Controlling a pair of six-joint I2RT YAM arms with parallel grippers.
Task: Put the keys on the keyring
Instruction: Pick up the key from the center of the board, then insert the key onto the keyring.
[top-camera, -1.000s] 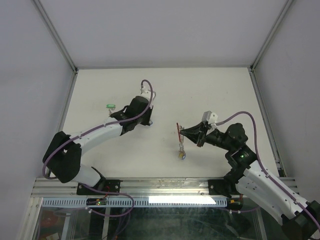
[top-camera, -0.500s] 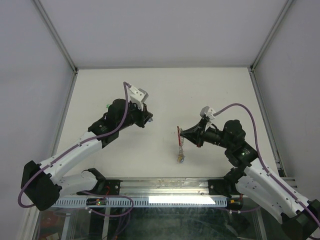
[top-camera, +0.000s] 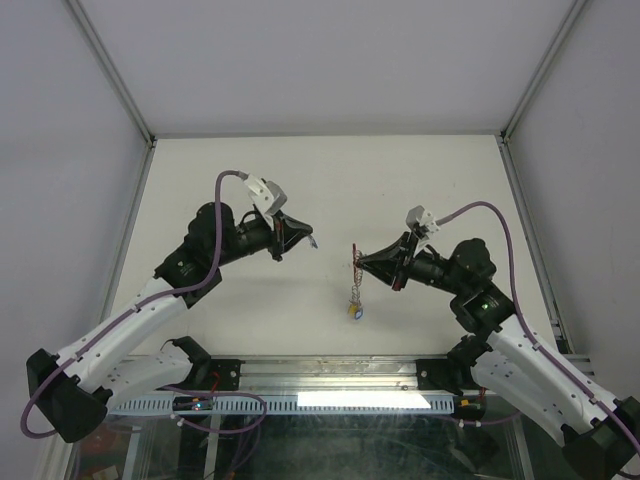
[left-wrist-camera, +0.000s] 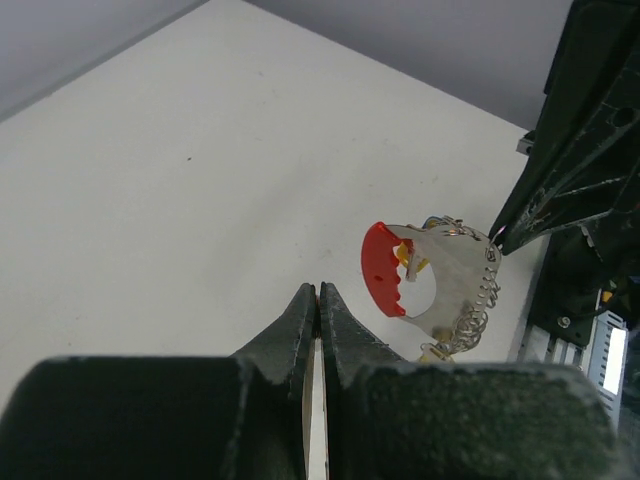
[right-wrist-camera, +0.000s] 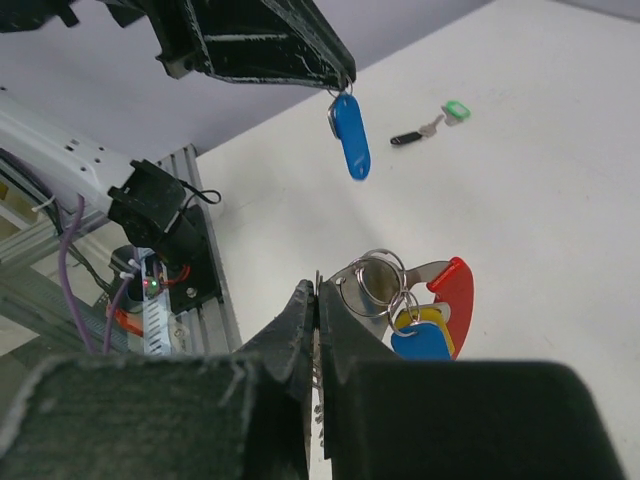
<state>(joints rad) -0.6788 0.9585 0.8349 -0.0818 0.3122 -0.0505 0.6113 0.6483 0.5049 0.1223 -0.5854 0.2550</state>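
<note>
My right gripper (top-camera: 363, 262) is shut on the metal plate of the keyring (right-wrist-camera: 400, 290) and holds it above the table. The keyring has a red arc (right-wrist-camera: 455, 298), wire rings, and blue and yellow caps (right-wrist-camera: 420, 338); a chain hangs below it (top-camera: 356, 298). It also shows in the left wrist view (left-wrist-camera: 432, 280). My left gripper (top-camera: 299, 237) is shut on the small ring of a blue key (right-wrist-camera: 349, 132), which dangles in the air to the left of the keyring. A green key (right-wrist-camera: 456, 108) and a black key (right-wrist-camera: 408, 137) lie on the table.
The white table (top-camera: 420, 180) has grey walls on three sides and an aluminium rail (top-camera: 330, 372) along the near edge. In the top view the left arm (top-camera: 205, 245) hides the green and black keys.
My left arm has risen higher above the table, carrying the blue key. My right gripper has tilted slightly, and the chain hangs freer.
</note>
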